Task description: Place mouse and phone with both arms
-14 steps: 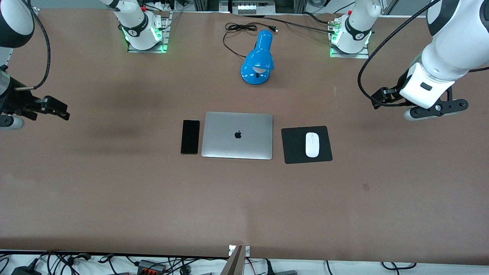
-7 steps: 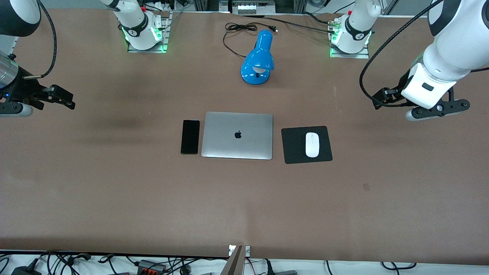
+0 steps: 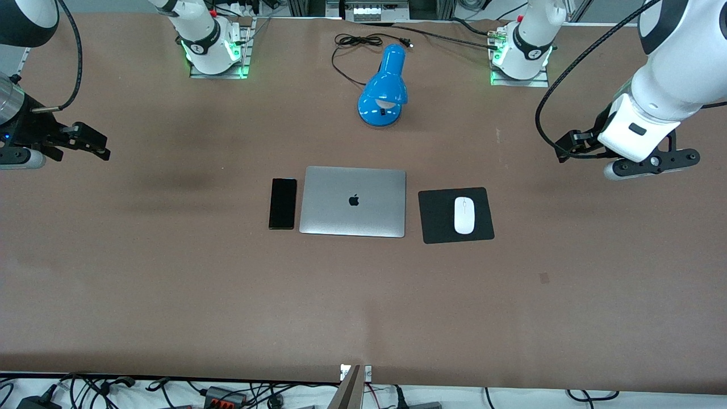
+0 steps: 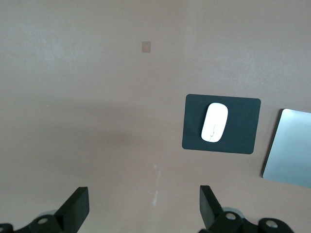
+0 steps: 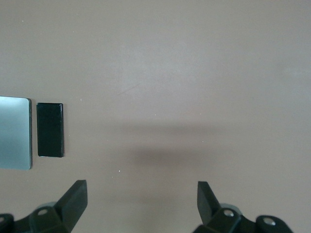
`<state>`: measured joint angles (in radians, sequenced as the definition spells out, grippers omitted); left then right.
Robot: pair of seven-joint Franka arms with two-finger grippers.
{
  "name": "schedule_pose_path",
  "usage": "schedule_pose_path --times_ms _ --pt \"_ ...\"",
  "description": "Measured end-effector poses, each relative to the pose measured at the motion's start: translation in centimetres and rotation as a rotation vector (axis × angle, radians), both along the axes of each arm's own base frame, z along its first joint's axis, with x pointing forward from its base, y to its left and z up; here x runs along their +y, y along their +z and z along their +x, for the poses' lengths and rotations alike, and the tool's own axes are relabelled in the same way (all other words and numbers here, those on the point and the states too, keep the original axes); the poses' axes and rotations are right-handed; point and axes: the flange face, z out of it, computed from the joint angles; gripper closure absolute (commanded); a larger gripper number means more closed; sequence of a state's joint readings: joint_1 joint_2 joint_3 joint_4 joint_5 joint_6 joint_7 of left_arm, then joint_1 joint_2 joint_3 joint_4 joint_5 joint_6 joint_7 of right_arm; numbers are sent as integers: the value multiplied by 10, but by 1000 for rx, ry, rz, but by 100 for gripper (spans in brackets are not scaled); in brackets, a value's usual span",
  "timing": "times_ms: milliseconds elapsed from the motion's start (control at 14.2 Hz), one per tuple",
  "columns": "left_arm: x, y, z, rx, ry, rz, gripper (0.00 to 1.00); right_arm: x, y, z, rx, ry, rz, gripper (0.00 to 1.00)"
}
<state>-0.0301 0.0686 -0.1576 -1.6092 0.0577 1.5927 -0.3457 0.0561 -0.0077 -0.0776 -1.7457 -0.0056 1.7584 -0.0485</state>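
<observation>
Over the last second our right end effector has slid a little toward the bases' edge over the bare desk at its arm's end, while our left end effector barely shifted. We judge both placements done and the arms retreating. Both end effectors are spread wide, released, touching nothing. The phone lies just beside the laptop toward the right arm's end; the mouse rests on the mouse pad toward the left arm's end.

Bare tabletop lies between each raised, spread claw and the centre row. The laptop crowds the phone on one long side. The mouse sits on its pad, clear all round; the lamp stands toward the bases' edge.
</observation>
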Motion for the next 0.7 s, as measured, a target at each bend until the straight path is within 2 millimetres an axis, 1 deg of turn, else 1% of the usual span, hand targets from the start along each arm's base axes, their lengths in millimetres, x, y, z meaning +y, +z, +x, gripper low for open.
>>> schedule_pose_path --times_ms 141,493,704 --pt "4 1 1 -1 -4 -1 0 1 0 0 0 1 0 0" --pt "5 2 1 -2 -9 -2 0 7 4 -2 -7 12 -1 0" --pt "3 2 1 0 -55 -5 0 -2 7 -4 -8 -5 -2 0"
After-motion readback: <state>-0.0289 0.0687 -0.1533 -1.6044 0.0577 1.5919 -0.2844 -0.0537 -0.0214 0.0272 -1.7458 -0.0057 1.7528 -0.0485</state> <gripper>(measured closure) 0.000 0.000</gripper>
